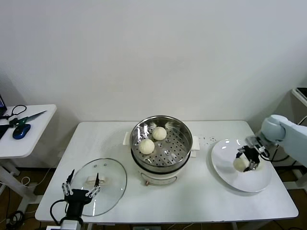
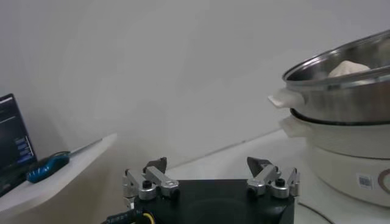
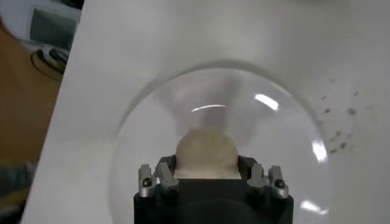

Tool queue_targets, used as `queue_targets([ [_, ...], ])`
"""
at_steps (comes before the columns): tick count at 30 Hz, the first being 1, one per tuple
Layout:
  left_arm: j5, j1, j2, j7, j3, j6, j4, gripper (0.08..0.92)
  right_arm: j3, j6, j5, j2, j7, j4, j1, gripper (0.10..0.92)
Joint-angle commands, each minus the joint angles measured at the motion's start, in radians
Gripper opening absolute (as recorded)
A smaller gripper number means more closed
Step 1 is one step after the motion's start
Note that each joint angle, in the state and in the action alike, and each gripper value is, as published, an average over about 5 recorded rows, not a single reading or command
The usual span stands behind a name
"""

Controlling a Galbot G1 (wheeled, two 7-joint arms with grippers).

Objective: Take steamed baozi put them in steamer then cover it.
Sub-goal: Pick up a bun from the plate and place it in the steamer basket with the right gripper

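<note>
White laminate covers the long rectangular table (image 1: 192, 201), the largest thing in the head view, with a smaller white side table (image 1: 24, 139) standing off its left end. At the middle of the long table sits the round shiny steel steamer basket (image 1: 175, 143) in its white electric cooker base, and two smooth cream-white steamed baozi (image 1: 147, 146) lie side by side on its perforated floor. To the left, near the front edge, lies the round clear glass cover (image 1: 112, 184) with its metal rim and white bar handle, flat on the tabletop. To the right of the steamer rests a flat round white plate (image 1: 225, 163). Over that plate the right gripper (image 1: 248, 160) is lowered, its dark fingers (image 3: 166, 176) set narrowly on either side of a third cream-white bun (image 3: 206, 152), gripping it; whether the bun touches the plate cannot be told. The left gripper (image 1: 80, 186) hangs at the near edge of the cover, its fingers (image 2: 157, 176) spread wide and holding nothing.
</note>
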Motion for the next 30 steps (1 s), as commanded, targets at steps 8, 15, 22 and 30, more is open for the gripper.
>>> queue_targets([
  [8,0.006,0.010,0.017,0.001,0.015,0.007,-0.003,0.823,-0.299,0.393,-0.025,0.375,-0.016,0.172,0.590,0.662],
  [15,0.005,0.022,0.011,0.001,0.015,-0.002,0.002,0.823,-0.248,0.389,-0.034,0.498,-0.018,0.269,0.528,0.669],
  [22,-0.001,0.034,0.012,0.001,0.005,-0.009,0.000,0.823,-0.213,0.366,-0.109,0.572,-0.022,0.296,0.373,0.670],
  [30,-0.008,0.040,0.009,0.001,0.003,-0.012,0.001,0.823,-0.233,0.343,-0.130,0.624,-0.011,0.281,0.257,0.670],
])
